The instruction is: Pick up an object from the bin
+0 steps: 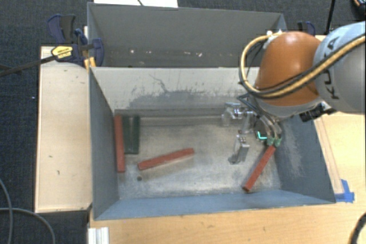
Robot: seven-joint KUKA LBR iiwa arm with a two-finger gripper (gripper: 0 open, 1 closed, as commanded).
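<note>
The arm (343, 66) comes in over the right rim of the grey bin (189, 88), its wrist bent downward, with the rounded orange cover (286, 68) sitting above the bin's right half and a yellowish cable (250, 51) looped around that cover. Below the cover, the gripper (242, 151) hangs low over the right part of the floor, pointing down and slightly toward the left. Whether the pincer is spread or pressed together cannot be told from this angle. Just to its right lies a slanted red stick (258, 170). The stick's upper end reaches up under the wrist, close beside the gripper, and its lower end rests near the front wall. It is unclear whether that upper end touches the gripper. A second red stick (166, 159) lies nearly flat in the middle of the floor, well apart from the gripper. At the far left, a third red stick (120, 144) runs along the left wall, with a dark green block (132, 135) just beside it.
</note>
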